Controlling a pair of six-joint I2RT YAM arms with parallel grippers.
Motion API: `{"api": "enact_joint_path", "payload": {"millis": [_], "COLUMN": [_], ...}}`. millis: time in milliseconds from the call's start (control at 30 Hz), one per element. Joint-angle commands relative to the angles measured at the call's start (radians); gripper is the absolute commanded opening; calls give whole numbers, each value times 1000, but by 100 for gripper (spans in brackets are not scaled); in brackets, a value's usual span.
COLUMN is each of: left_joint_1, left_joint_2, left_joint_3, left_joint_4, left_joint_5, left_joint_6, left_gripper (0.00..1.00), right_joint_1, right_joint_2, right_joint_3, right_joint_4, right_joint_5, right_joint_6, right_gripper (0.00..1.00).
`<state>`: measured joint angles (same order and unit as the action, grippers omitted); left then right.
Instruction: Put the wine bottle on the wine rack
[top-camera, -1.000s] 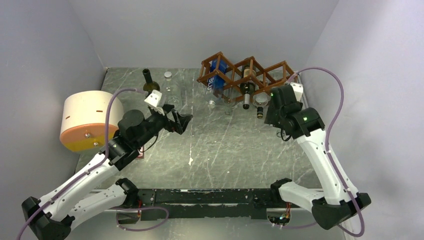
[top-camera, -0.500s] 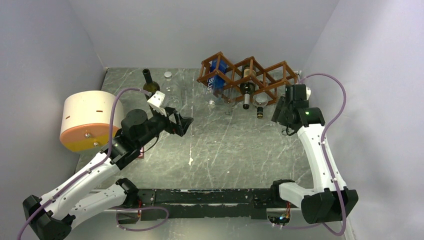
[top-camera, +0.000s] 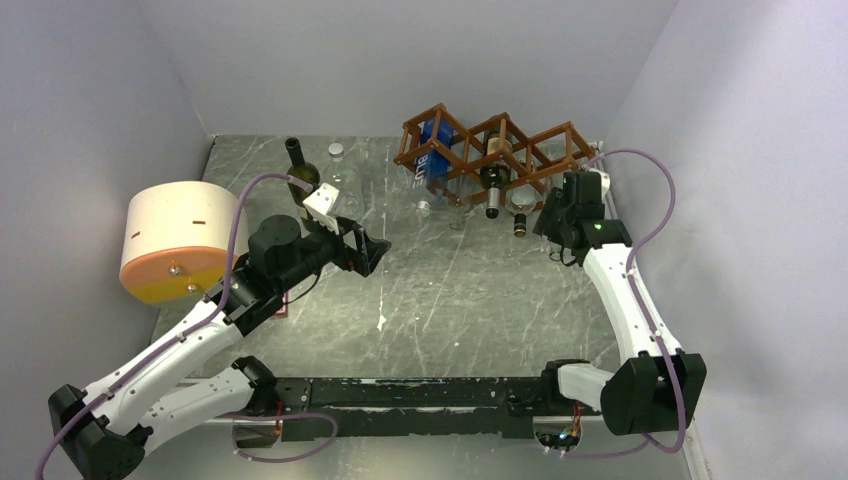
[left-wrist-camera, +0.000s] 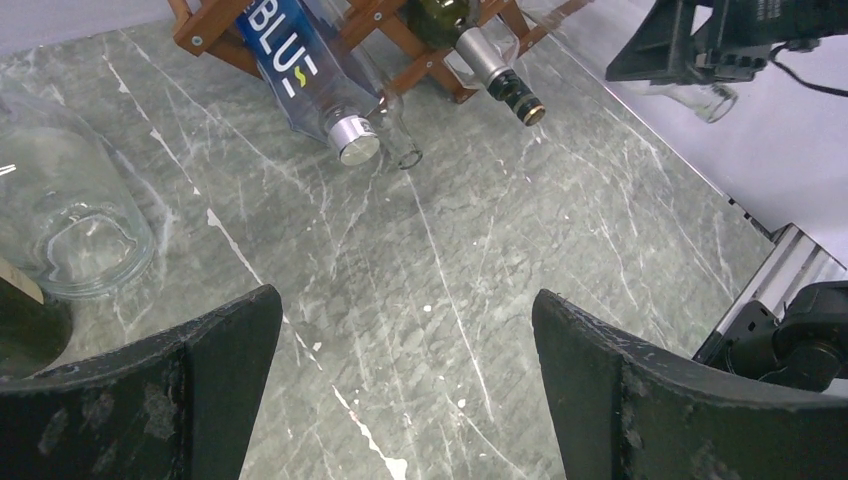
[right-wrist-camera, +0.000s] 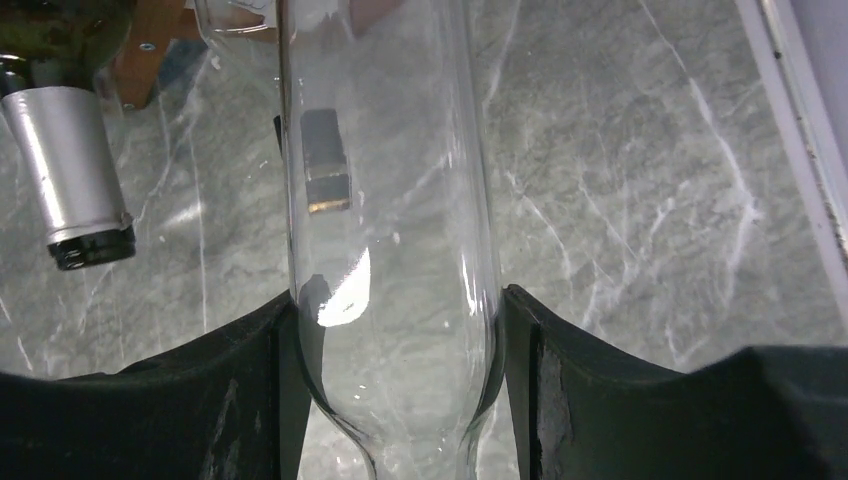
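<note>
You have one grey-green marbled bench (top-camera: 480, 300). One cream drum with an orange base (top-camera: 180, 240) sits at its left edge. One reddish-brown wine rack (top-camera: 465, 140) stands at the back right, with a blue-labelled bottle (left-wrist-camera: 300, 60) and a dark bottle with a silver neck (left-wrist-camera: 490, 75) lying in its openings. One dark green bottle (top-camera: 297, 170) and one clear glass vessel (top-camera: 338, 172) stand at the back left. Your right end effector (right-wrist-camera: 400, 300) grips the clear wine bottle (right-wrist-camera: 390, 200) by its body, just beside the rack's right end; you cannot tell if glass touches slats. Your left end effector (left-wrist-camera: 405, 300) is spread wide and empty above mid-bench.
</note>
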<state>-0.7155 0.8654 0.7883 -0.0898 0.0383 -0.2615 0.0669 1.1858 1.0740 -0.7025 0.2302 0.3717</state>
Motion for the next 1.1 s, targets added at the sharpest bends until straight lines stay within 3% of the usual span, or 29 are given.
{"api": "enact_joint_path", "payload": {"millis": [0, 367, 767, 1067], "left_joint_1": [-8, -9, -14, -19], "left_joint_2": [-8, -28, -49, -37], "left_joint_3": [30, 14, 3, 9], "left_joint_4": [-7, 5, 14, 1], "left_joint_5": [39, 70, 74, 77], "left_joint_6": [10, -1, 2, 8], "left_gripper": [99, 99, 99, 99], "right_joint_1": [-4, -5, -30, -32], "right_joint_2": [-44, -28, 99, 158], "right_joint_3": [-95, -198, -164, -173], "right_joint_4": [330, 659, 768, 845], "right_joint_5": [-16, -17, -106, -87], "right_joint_6": [47, -35, -149, -225], "right_gripper": [0, 0, 0, 0]}}
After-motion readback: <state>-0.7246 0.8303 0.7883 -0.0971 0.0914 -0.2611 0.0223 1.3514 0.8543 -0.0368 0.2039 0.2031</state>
